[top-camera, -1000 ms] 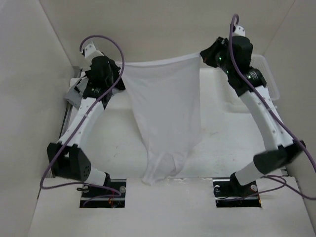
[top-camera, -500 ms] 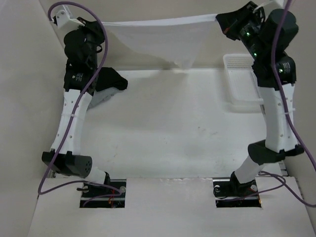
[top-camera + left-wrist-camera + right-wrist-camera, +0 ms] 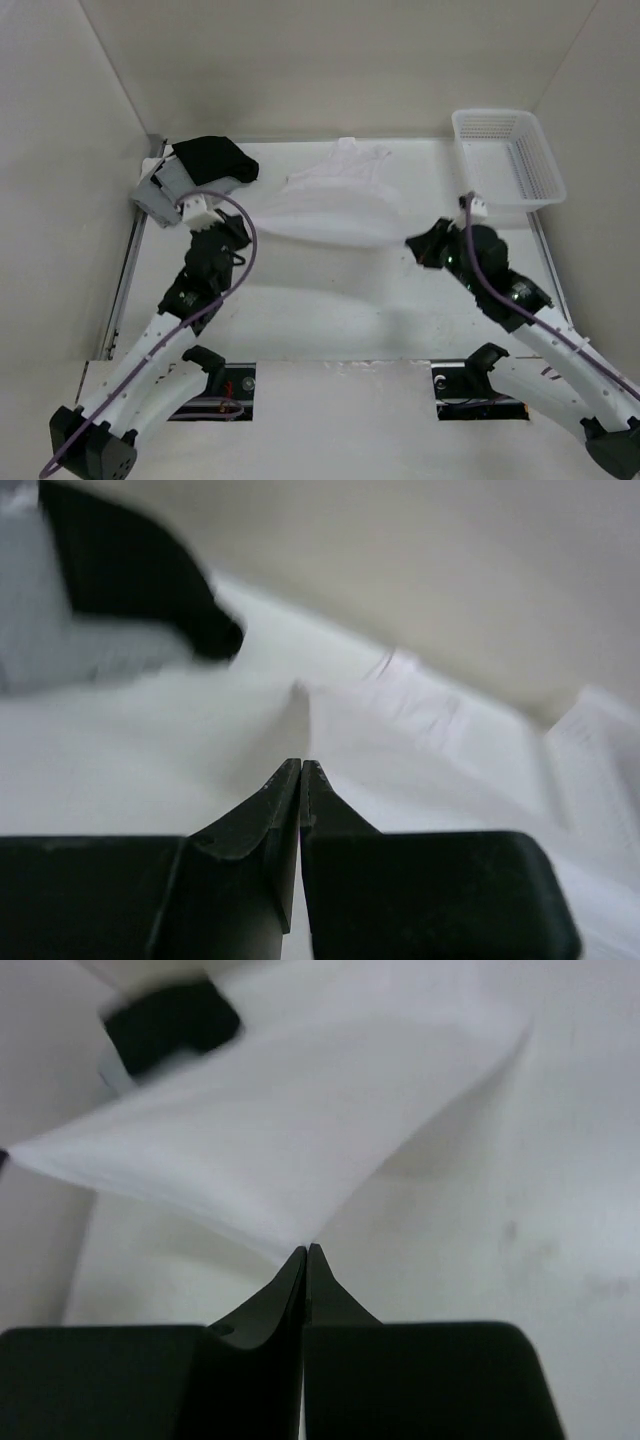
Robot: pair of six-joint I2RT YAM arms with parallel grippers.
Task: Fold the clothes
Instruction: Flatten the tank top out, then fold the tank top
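The clothes (image 3: 330,210), one thin white garment, hang stretched low over the table between my two grippers. Its far part lies crumpled on the table near the back wall. My left gripper (image 3: 243,222) is shut on the garment's left corner, and in the left wrist view the fabric (image 3: 400,740) runs away from the closed tips (image 3: 301,764). My right gripper (image 3: 410,243) is shut on the right corner. In the right wrist view the cloth (image 3: 270,1150) fans out leftward from the pinched tips (image 3: 305,1249).
A black garment (image 3: 215,160) lies on a grey folded garment (image 3: 160,192) at the back left, close to my left arm. A white plastic basket (image 3: 508,152) stands at the back right. White walls enclose the table on three sides.
Both arms have swung down from high near the back wall to low over the table, carrying the stretched garment. Its hanging part now rests on the far table.
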